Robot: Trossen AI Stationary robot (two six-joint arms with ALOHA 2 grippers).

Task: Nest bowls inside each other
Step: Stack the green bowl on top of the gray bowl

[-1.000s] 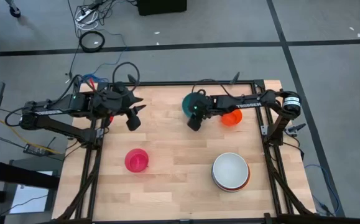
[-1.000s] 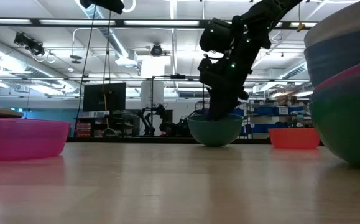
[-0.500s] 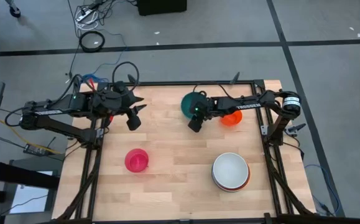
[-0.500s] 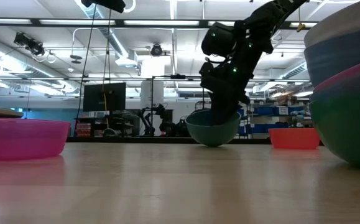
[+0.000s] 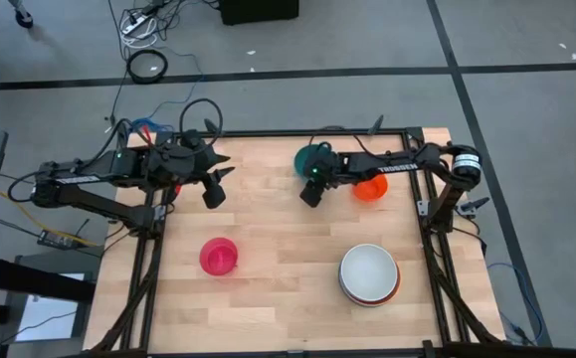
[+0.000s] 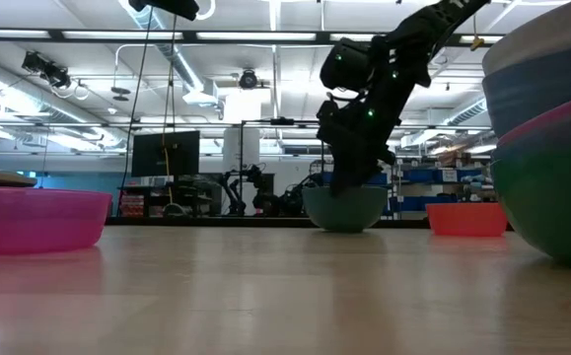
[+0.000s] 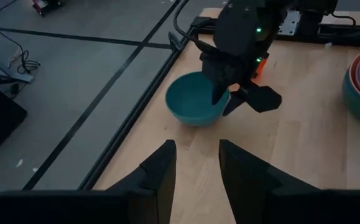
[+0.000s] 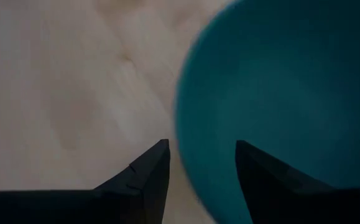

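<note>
Over the last second the teal bowl (image 5: 313, 159) had slid a little toward the right side of the table's far edge and, after tipping briefly, sat level again. The right gripper (image 5: 310, 191) was partly open over its near rim, one finger inside and one outside, gripping nothing. The left gripper (image 5: 215, 189) stayed where it was, open and empty, above the far-left boards. The teal bowl, the small orange-red bowl (image 5: 370, 189) just beside it and the pink bowl (image 5: 218, 257) at the near left all held nothing, while the white bowl (image 5: 369, 270) sat on top of the nested stack (image 6: 551, 138) at the near right.

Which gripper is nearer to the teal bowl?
The right. The right gripper is open at the teal bowl, its fingers astride the rim. The left gripper hovers open, well away.
</note>
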